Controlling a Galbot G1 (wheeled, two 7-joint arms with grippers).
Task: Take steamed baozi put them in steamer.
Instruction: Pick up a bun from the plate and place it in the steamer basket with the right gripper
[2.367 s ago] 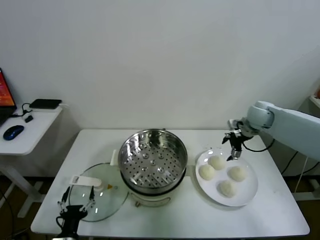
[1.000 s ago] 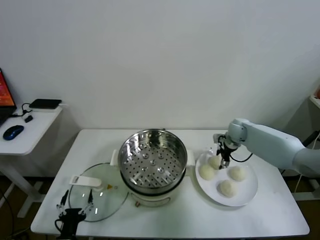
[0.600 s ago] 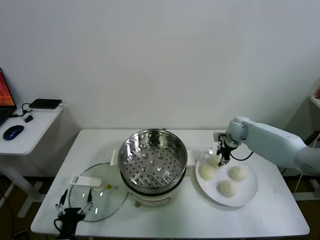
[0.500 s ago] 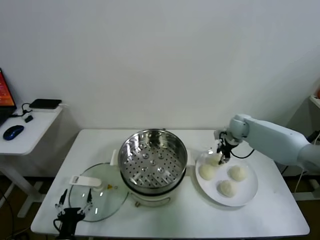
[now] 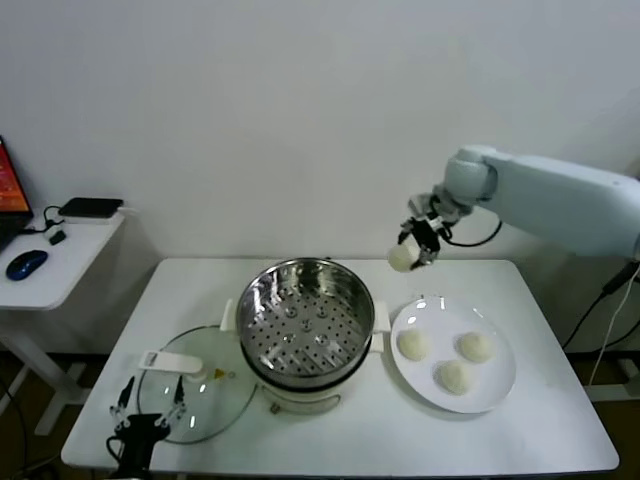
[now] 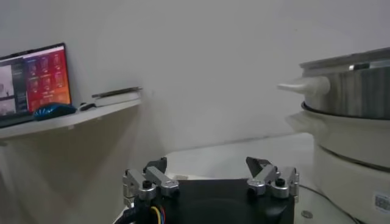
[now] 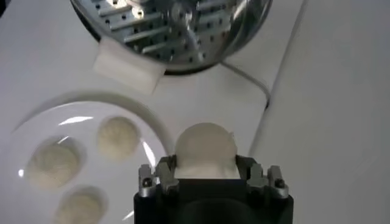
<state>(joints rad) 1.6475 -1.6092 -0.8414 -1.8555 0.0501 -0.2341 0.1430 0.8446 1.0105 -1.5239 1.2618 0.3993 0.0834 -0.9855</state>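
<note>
My right gripper (image 5: pixel 413 247) is shut on one cream-white baozi (image 5: pixel 402 257) and holds it in the air, between the steamer (image 5: pixel 305 318) and the white plate (image 5: pixel 492 388), above the table's far side. In the right wrist view the held baozi (image 7: pixel 205 148) sits between the jaws, with the steamer's perforated tray (image 7: pixel 177 24) beyond. Three baozi remain on the plate (image 5: pixel 413 344) (image 5: pixel 475 346) (image 5: pixel 454 376). The steamer is empty. My left gripper (image 5: pixel 150 405) is parked low at the table's front left, open and empty.
A flat glass lid (image 5: pixel 195 395) lies on the table left of the steamer. A side table (image 5: pixel 55 250) with a mouse and a laptop stands at the far left. The steamer's white handle (image 6: pixel 303 86) shows in the left wrist view.
My right gripper closed on the plate's far-left baozi, then lifted it up and leftward toward the steamer. The plate now holds three. The left arm has not moved.
</note>
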